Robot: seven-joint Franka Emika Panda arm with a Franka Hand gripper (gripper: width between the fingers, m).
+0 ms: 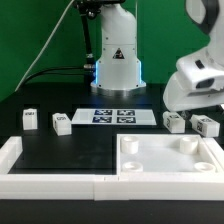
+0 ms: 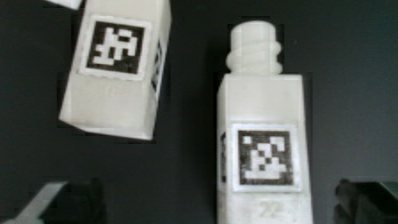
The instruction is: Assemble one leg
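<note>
Hovering above the leg (image 2: 263, 135) with fingers (image 2: 57, 203) spread and empty, the gripper (image 2: 214, 200) is lining up a pick; next it likely needs to drop and close squarely.

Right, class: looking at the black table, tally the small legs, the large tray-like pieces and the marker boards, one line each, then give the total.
Legs: 4
Tray-like piece: 1
Marker board: 1
Total: 6
</note>
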